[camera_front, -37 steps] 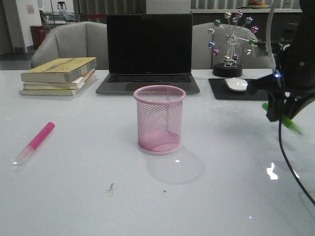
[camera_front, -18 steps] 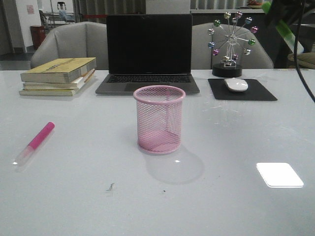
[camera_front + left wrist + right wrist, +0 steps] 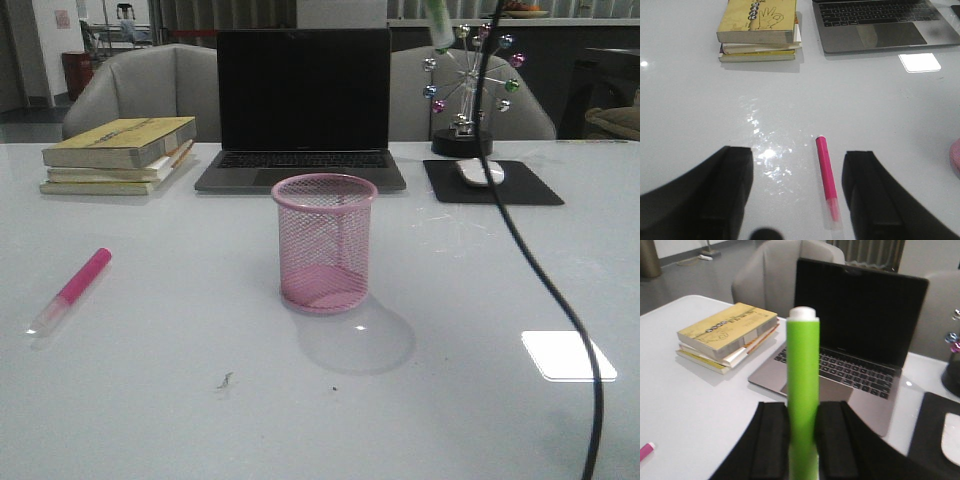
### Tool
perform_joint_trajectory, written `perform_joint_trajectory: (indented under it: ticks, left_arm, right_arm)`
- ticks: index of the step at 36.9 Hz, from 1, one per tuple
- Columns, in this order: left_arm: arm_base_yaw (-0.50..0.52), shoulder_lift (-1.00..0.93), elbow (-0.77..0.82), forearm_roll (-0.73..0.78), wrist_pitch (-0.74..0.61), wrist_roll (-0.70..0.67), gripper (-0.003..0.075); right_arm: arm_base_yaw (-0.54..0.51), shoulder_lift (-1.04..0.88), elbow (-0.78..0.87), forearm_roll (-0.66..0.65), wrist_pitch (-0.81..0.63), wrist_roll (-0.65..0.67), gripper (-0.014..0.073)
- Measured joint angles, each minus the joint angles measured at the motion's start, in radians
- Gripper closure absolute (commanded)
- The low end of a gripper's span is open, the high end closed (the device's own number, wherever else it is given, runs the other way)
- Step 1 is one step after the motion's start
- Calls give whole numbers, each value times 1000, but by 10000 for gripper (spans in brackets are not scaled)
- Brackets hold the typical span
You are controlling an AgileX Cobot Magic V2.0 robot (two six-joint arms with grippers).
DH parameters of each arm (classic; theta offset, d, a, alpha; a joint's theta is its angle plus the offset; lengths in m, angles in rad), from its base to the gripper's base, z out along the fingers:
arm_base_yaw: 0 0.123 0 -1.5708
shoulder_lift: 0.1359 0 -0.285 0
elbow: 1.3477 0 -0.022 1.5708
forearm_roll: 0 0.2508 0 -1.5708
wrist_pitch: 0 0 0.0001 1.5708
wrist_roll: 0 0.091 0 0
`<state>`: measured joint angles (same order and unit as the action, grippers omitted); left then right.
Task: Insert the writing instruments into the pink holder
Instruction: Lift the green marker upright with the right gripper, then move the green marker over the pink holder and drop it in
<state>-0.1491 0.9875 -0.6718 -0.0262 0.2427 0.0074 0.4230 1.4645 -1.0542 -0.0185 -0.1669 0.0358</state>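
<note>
The white table spreads wide under me, with the laptop at its far edge, the stack of books to the left of it, and the mouse on its black pad and the little ferris-wheel ornament to the right. The pink holder stands upright in the middle of the table, empty as far as I can see through its mesh. A second ago my right arm hung low by the mouse pad with the green marker crosswise in its grip; it has since climbed and swung inward, so that in the front view only its cable and the marker's pale tip, at the top edge, remain. My right pincer is clenched on the green marker, which stands on end between the pads in the wrist view. I judge that the pick-up is done and the carry is underway, with the marker high, behind the cup's mouth and somewhat right of it; lining up over the rim comes next. My left pincer is released, jaws spread, hovering above the pink marker, which lies flat on the table, well left of the holder, unmoved.
</note>
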Motion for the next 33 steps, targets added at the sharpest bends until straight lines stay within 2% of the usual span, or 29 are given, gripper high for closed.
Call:
perform_joint_trajectory:
  ticks: [14,22,33]
  left_arm:
    - [0,0,0,0,2,0,273]
    - [0,0,0,0,2,0,273]
    - [0,0,0,0,8,0,273]
  right_arm:
    - [95,143,6,-46,-94,0,543]
    - [99,230,6,-48,-224,0,543]
    - [105,291,39,-48,-315,0,543]
